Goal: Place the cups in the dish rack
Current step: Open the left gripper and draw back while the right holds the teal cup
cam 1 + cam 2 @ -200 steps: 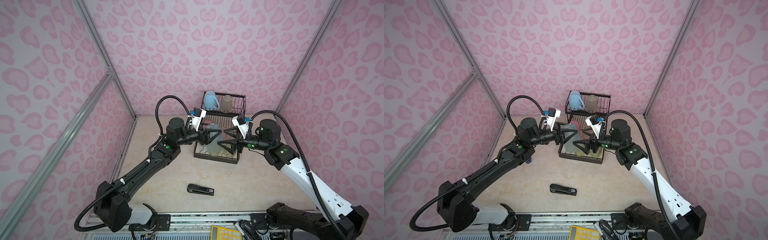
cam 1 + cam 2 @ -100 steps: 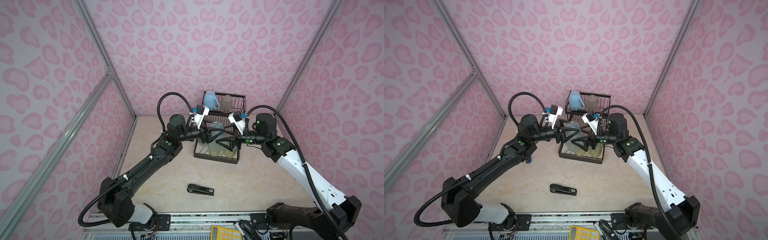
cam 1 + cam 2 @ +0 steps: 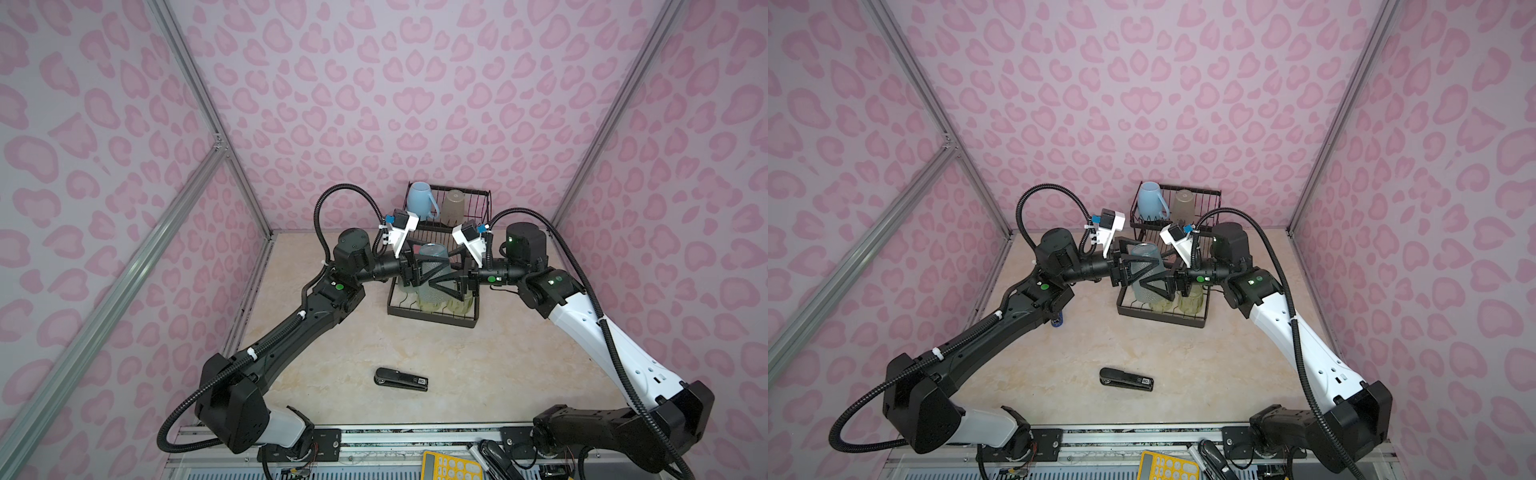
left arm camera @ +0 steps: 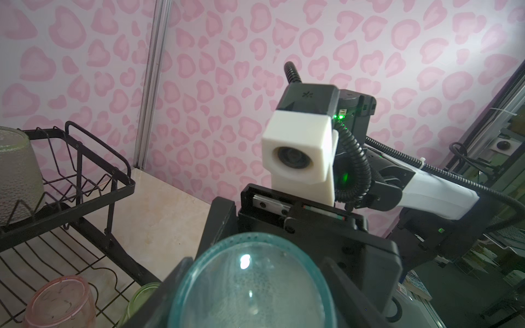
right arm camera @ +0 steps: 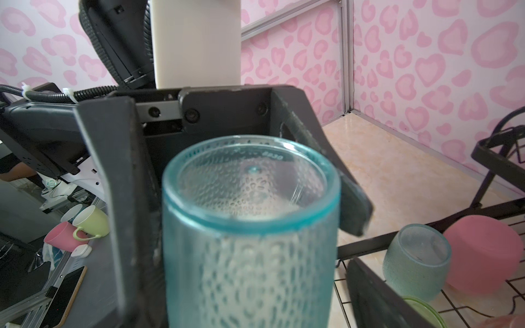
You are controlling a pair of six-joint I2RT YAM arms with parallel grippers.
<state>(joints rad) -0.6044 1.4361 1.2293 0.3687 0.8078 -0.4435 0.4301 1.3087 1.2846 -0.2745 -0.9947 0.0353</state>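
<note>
Left tool [image 3: 446,268] grips one blue tumbler [image 3: 432,250]; right tool [image 3: 432,286] gapes wide around it

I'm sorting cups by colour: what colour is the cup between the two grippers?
The cup is clear teal with a dimpled pattern; the right wrist view shows it best.

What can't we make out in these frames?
- Cups in the dish rack, lower tray: uncountable; in both top views the left hand, right hand and held teal tumbler cover them.
- Right hand touching tumbler: tumbler hides contact in both wrist views.
- Blue item: a top view, mostly under left forearm.
- Black stapler label: too small.
</note>
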